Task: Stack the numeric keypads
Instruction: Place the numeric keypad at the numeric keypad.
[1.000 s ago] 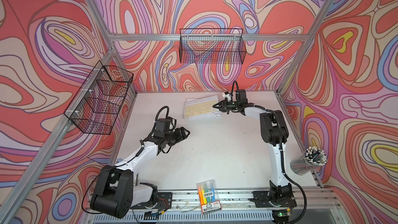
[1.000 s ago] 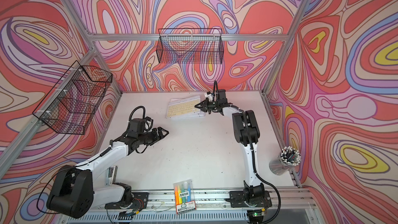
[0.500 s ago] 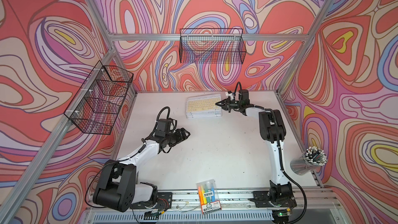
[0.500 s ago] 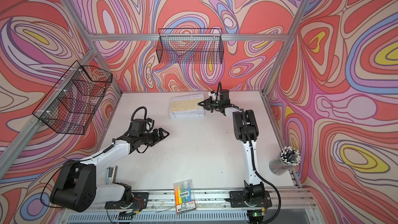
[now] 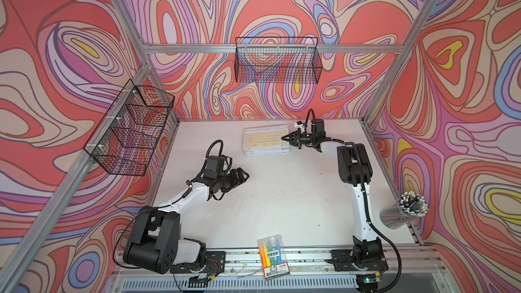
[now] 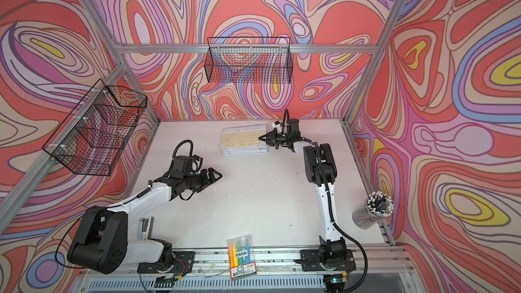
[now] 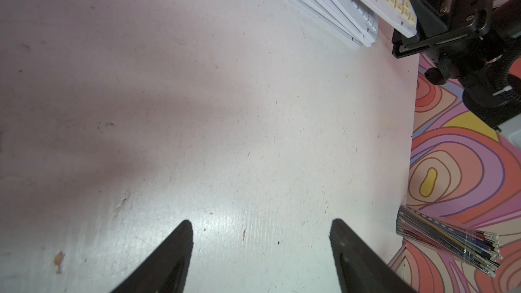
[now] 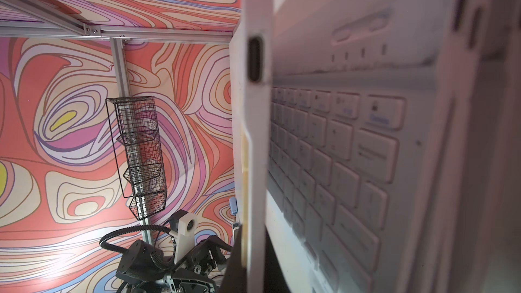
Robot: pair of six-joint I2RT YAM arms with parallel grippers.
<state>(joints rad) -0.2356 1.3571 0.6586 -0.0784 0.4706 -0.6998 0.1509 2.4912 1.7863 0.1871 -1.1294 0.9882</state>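
The yellow keypad (image 5: 263, 139) is lying squarer than a second ago, when it was sitting skewed across the stack of keypads (image 5: 266, 151). The right gripper (image 5: 285, 138) has been swinging it into line, so the stacking is probably nearing its end. That gripper is pinching the keypad's right edge, closed on it, in the upper middle of both top views. The left gripper (image 5: 243, 175) is hanging open and empty over the table (image 5: 282, 198), left of centre. The stack is showing thin white frames under cream-yellow keys.

The white table (image 5: 282, 193) carries a keypad stack (image 5: 265, 143) near its far edge. A pen cup (image 5: 394, 218) stands at its right edge.
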